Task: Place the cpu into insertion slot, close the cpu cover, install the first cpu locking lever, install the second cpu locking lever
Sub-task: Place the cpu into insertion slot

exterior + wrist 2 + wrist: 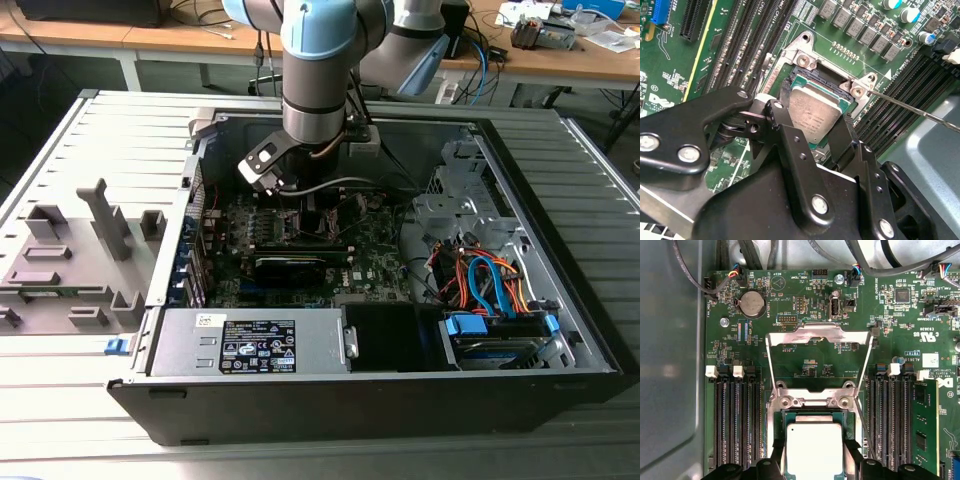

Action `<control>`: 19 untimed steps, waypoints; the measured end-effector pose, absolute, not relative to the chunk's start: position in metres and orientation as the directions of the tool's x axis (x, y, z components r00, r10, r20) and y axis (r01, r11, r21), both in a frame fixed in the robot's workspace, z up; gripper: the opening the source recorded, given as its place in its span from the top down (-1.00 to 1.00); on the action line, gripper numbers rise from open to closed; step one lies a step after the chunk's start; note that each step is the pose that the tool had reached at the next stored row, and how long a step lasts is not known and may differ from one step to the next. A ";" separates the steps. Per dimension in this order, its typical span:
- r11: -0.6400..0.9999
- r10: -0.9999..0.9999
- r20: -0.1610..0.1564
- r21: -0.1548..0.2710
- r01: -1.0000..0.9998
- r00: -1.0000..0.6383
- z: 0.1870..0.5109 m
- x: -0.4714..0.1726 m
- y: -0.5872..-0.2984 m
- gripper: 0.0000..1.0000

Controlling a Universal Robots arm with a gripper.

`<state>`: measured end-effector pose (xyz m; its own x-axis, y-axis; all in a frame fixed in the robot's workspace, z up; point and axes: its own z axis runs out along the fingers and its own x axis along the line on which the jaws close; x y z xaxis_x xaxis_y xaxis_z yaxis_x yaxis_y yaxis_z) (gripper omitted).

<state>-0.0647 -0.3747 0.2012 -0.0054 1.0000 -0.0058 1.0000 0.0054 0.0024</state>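
Here the black two-fingered tool (813, 121) is clamped on opposite edges of the flat square silver-grey cpu (812, 112), which lies at the dark, silver-rimmed square insertion slot (822, 80). As a judgement, sound placement calls for keeping the cpu level and square to the slot walls, with no side force. The exterior view gives, from its left to its right, the grey moulded fixture (60, 270) on the grey surface (60, 420), the blue-and-grey arm (320, 70) reaching into the open black computer case (400, 395), and the orange and blue cables (485, 285), whereas the first wrist view gives the thin silvery square cpu cover (815, 331) swung open, clear of the slot.
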 end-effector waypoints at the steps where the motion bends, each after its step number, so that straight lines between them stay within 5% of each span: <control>1: 0.005 1.000 -0.005 0.003 1.000 -0.005 0.201 -0.065 -0.375 -0.11; 4: 0.005 1.000 -0.006 0.003 1.000 -0.005 0.201 -0.065 -0.375 -0.23; 19: 0.005 1.000 -0.003 0.003 1.000 -0.005 0.217 -0.065 -0.373 -0.23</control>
<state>-0.0648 -0.3734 0.2168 -0.0052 1.0000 -0.0030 1.0000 0.0052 0.0026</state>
